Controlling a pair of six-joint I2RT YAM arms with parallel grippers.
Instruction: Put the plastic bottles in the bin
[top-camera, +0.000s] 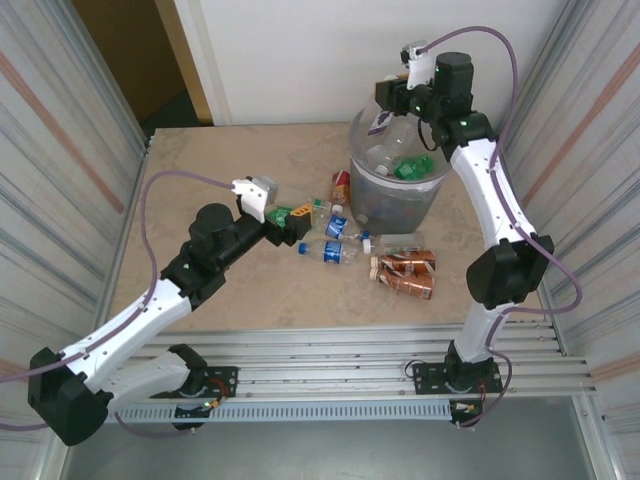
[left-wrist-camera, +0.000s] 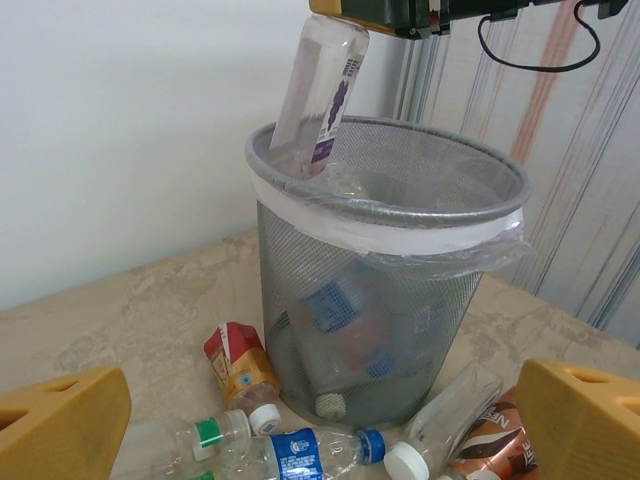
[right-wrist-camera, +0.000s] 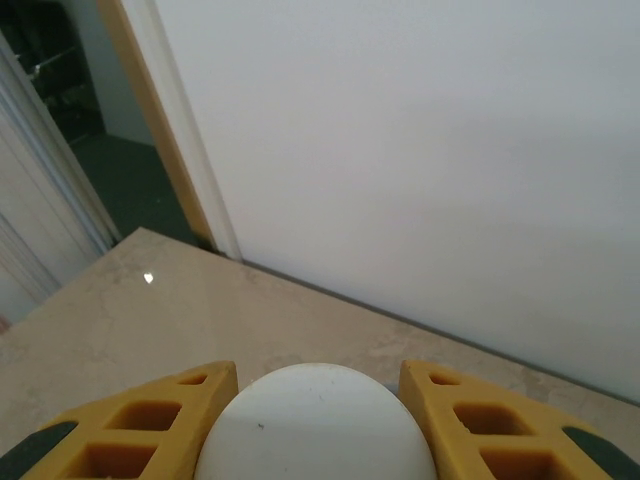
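Clear bottle (right-wrist-camera: 315, 430) (in right end effector (right-wrist-camera: 315, 385)) above bin (left-wrist-camera: 455, 310).

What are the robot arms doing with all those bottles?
They are putting bottles in the bin. The right gripper holds a clear bottle, its lower end just inside the bin. The left gripper is open, well above the bottles lying on the table. Some are in the bin already.

White-and-black arms (top-camera: 130, 320) — purple cables (top-camera: 190, 173), yellow fingers (right-wrist-camera: 150, 420)
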